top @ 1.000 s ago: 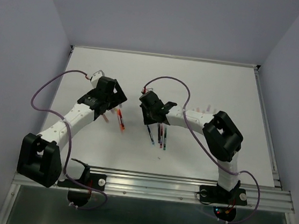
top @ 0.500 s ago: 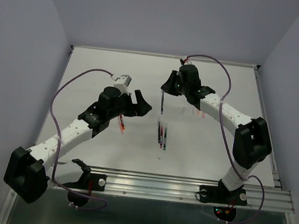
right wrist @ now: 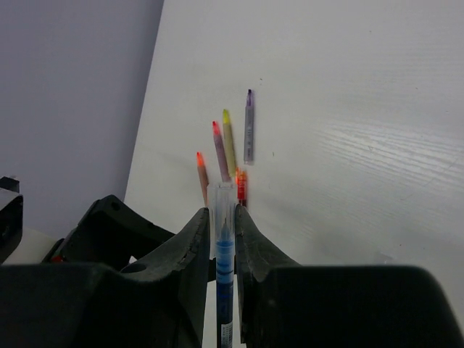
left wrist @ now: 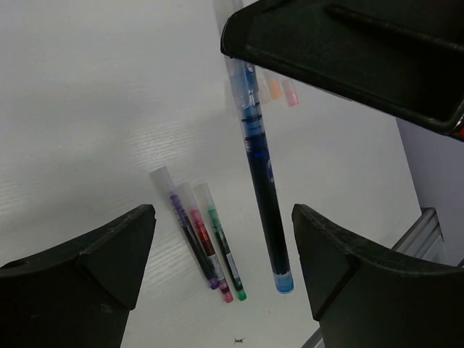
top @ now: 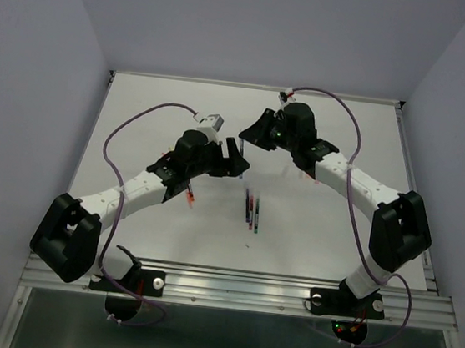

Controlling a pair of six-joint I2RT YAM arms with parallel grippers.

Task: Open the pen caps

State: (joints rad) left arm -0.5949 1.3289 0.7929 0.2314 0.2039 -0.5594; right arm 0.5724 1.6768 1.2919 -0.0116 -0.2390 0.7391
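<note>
Pinching the blue pen aloft in my right gripper, its clear cap on, with my left gripper spread wide facing the barrel, I judge that a skewed closing could lever the pen from my thin hold and drop it onto the bench.

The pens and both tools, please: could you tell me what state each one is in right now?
left tool: open, holding nothing.
right tool: shut on the blue pen.
blue pen: held off the surface, cap on.
three lying pens: purple, pink and green, side by side, capped.
</note>
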